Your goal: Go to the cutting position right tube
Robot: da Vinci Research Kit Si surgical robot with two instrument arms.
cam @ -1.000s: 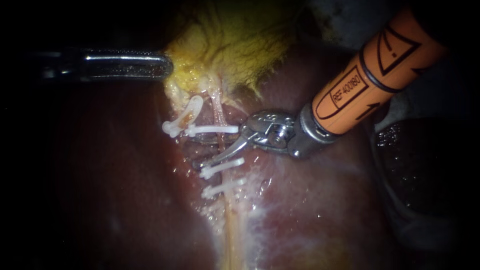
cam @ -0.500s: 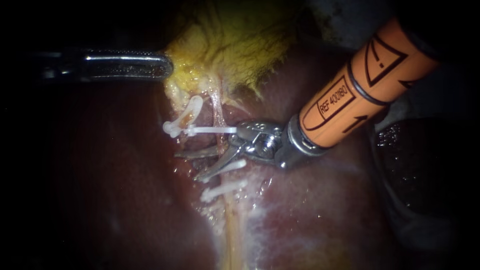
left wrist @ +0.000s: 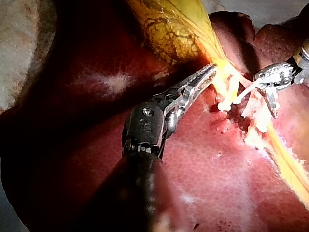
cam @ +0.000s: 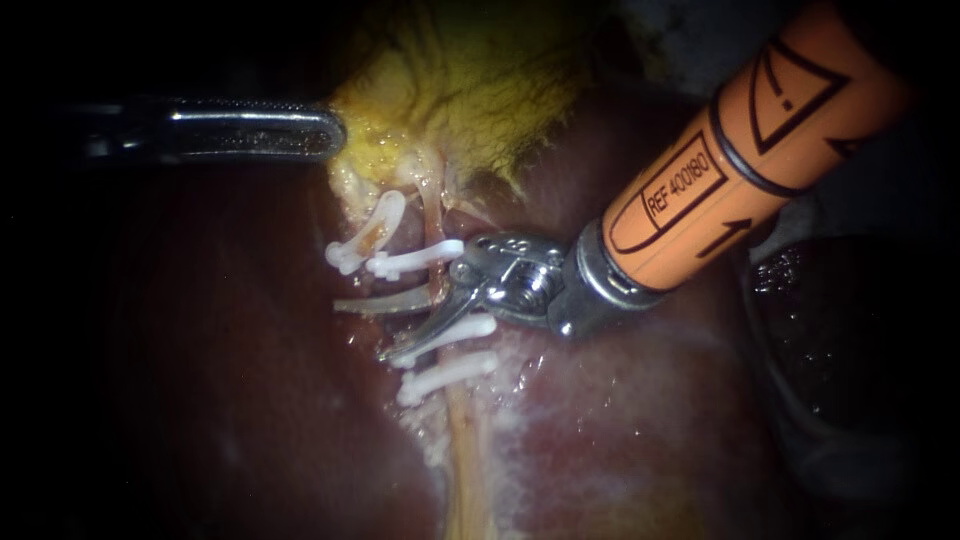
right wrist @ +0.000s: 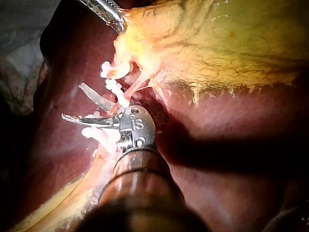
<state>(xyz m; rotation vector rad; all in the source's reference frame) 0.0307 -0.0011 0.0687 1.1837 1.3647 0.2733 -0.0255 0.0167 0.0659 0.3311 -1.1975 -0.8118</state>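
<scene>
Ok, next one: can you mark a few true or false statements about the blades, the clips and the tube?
1. The right instrument has its blades open. True.
2. The tube carries no clips. False: four white clips show around it.
3. The tube runs through the gap between the open blades. True.
4. The left instrument has an orange shaft. False: the orange shaft is the right instrument's.
5. The left instrument's tip sits at the yellow gallbladder. True.
</scene>
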